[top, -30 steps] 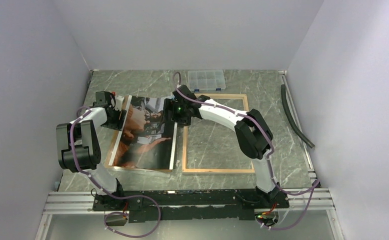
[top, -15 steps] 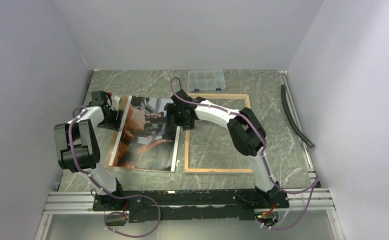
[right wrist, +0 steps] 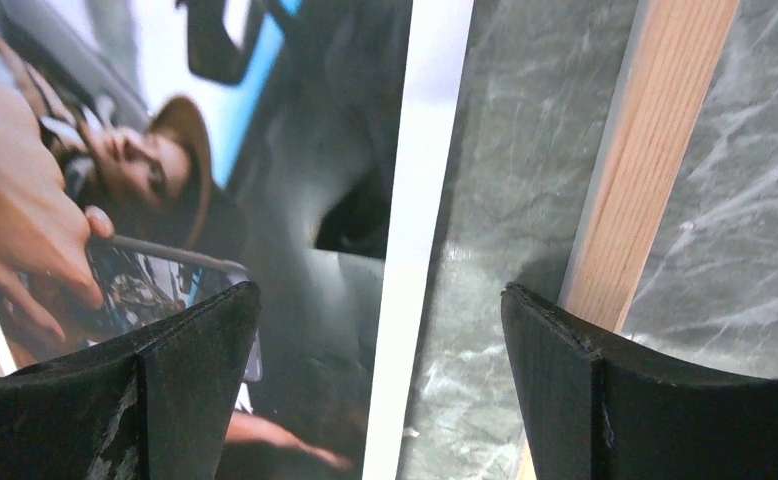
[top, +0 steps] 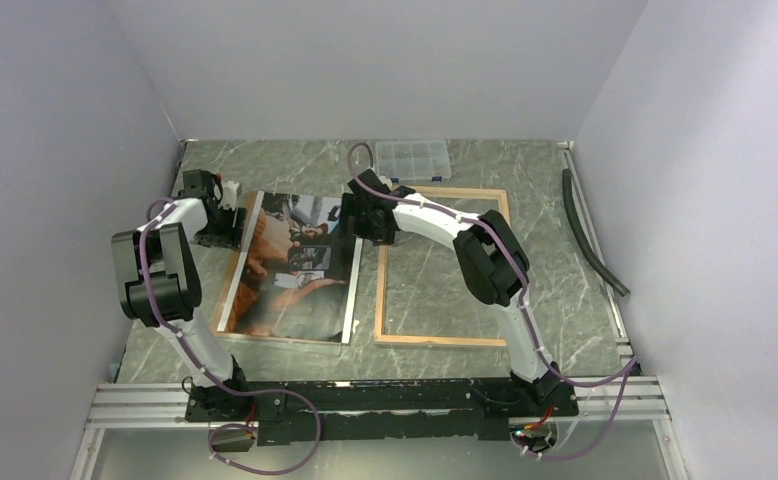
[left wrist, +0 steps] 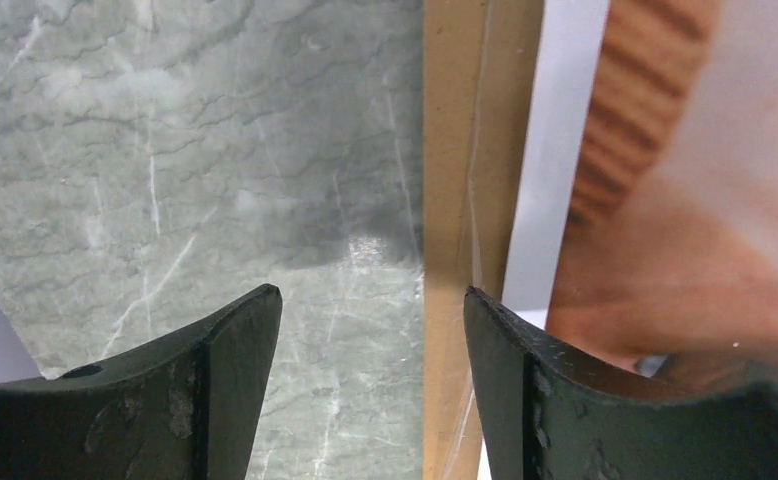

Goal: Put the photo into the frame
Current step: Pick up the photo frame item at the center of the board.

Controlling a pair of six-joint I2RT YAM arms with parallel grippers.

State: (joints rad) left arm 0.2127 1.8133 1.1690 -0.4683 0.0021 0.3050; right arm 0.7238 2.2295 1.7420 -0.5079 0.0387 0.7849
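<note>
The big thin photo (top: 290, 265), a dark picture of people in a car with a white edge, lies picture-up on a flat brown board (left wrist: 455, 150) on the green marble table (top: 565, 300). Just beside it on the right lies the big frame (top: 445, 341) made of thin light wood strips. Its wood side is up, most likely so the photo can be laid in from the back. The photo is not in the frame yet. One claw hangs low at each side of the photo near its far end, likely because a thin sheet flops and is easier to lift from both sides. The left claw (left wrist: 373, 300) is open a good way. Only bare table and the board's edge show between its black fingers (left wrist: 525, 380), and it holds nothing. The right claw (right wrist: 380, 295) is open very wide. The photo's white edge and a strip of table sit in its gap, and the frame's wood strip is just by its right finger. It grips nothing too. I think grabbing the photo's edges comes next.
</note>
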